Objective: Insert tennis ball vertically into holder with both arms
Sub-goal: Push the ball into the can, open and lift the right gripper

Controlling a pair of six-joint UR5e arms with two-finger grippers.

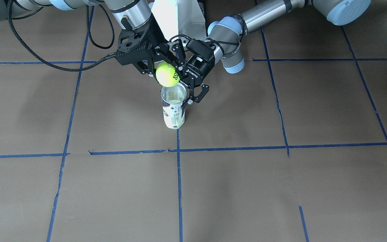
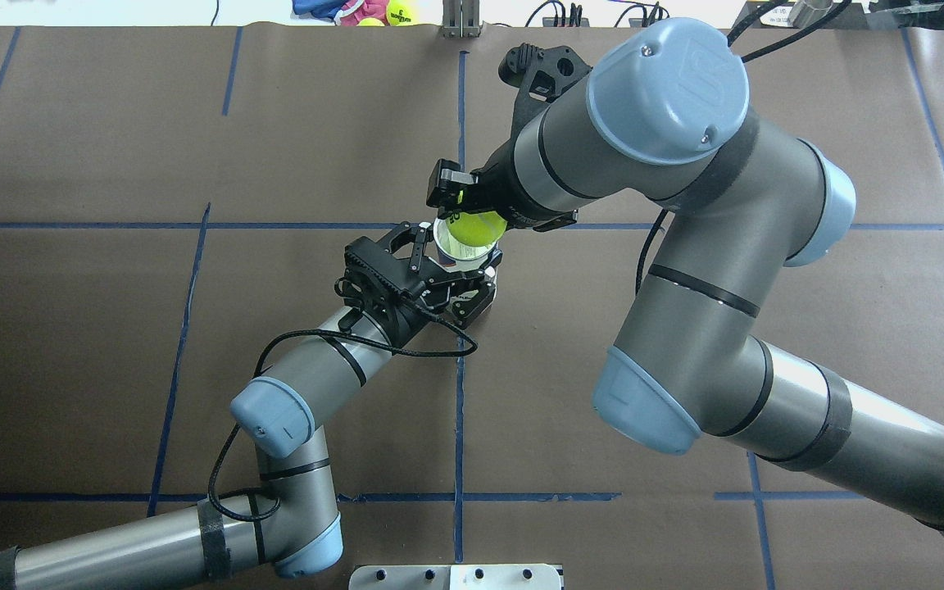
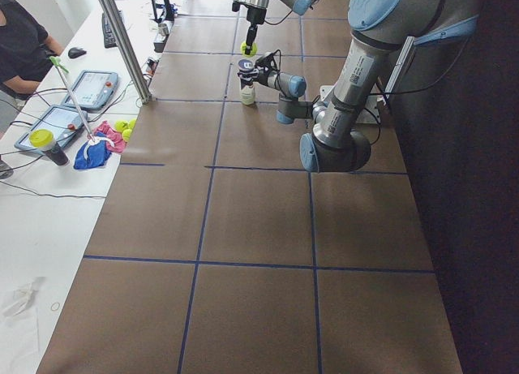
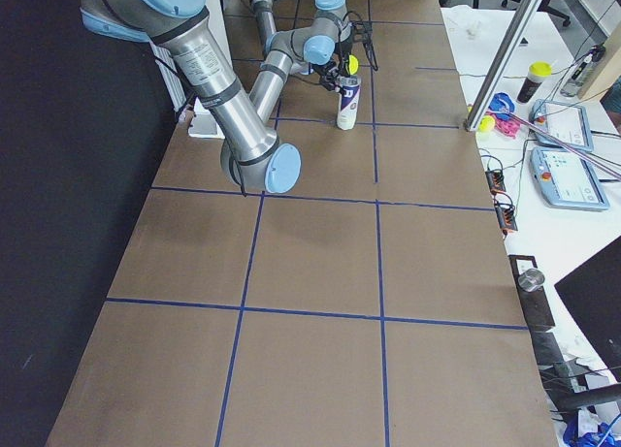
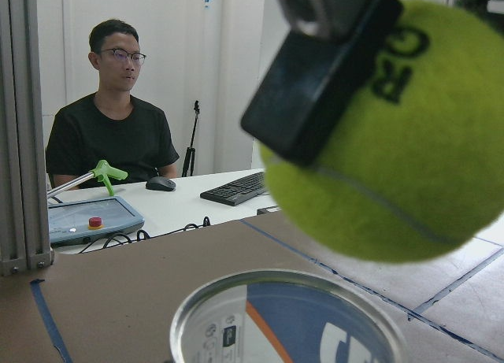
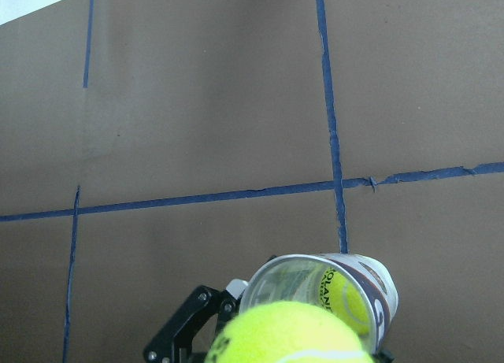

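The tennis ball [image 1: 167, 74] is held in my right gripper [image 1: 165, 69], just above the open mouth of the holder [image 1: 173, 109]. The holder stands upright on the table, clear with a white-and-navy label. My left gripper [image 1: 184, 96] is around its upper part from the side. In the overhead view the ball [image 2: 476, 229] covers part of the holder's rim [image 2: 442, 246]. The left wrist view shows the ball [image 5: 386, 142] close over the metallic rim [image 5: 291, 296]. The right wrist view shows the ball [image 6: 293, 333] above the can mouth, with another ball [image 6: 346, 300] inside.
The white pedestal [image 1: 179, 16] stands behind the grippers. An operator [image 5: 110, 138] sits at a side table with tablets, a keyboard, spare balls and a cloth [image 3: 105, 139]. An aluminium post [image 3: 122, 41] stands at the table's edge. Blue tape lines cross the brown table.
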